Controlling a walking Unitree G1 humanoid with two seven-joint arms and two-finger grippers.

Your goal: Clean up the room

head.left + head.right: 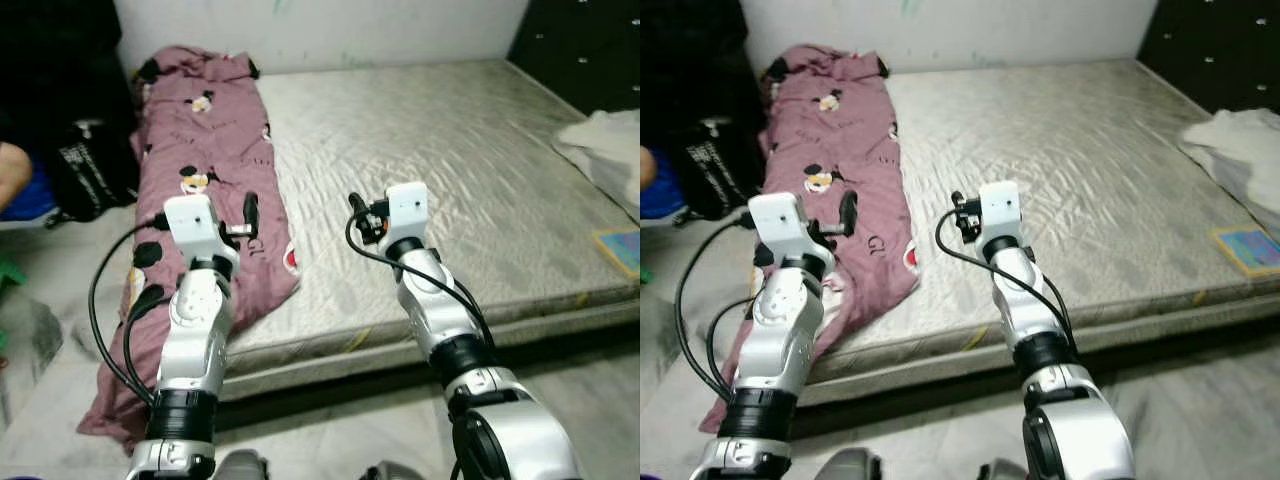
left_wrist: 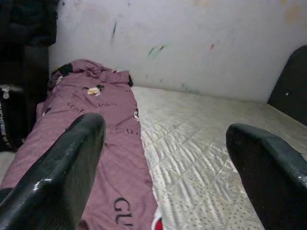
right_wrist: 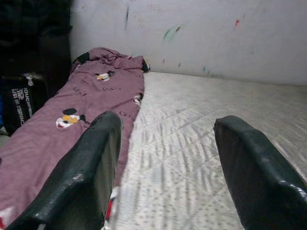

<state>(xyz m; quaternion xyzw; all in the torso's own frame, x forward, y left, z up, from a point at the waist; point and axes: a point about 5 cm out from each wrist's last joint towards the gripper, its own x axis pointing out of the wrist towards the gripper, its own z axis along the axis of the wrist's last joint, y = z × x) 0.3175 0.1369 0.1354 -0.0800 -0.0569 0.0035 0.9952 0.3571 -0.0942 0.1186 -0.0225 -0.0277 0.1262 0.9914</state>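
Both jaws spread, above mattress [image 1: 450, 170]; purple blanket [image 1: 200, 150] left.

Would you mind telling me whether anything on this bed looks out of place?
Yes. The purple blanket lies bunched in a long strip along the left edge of the bare mattress, its lower end sliding off toward the floor. A white cloth is heaped at the right edge. Both grippers, left and right, hover open, holding nothing.

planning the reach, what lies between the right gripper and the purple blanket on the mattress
Only bare quilted mattress. In the left eye view the right gripper hangs open above the bed, the purple blanket lies to its left, and nothing sits on the stretch between them.
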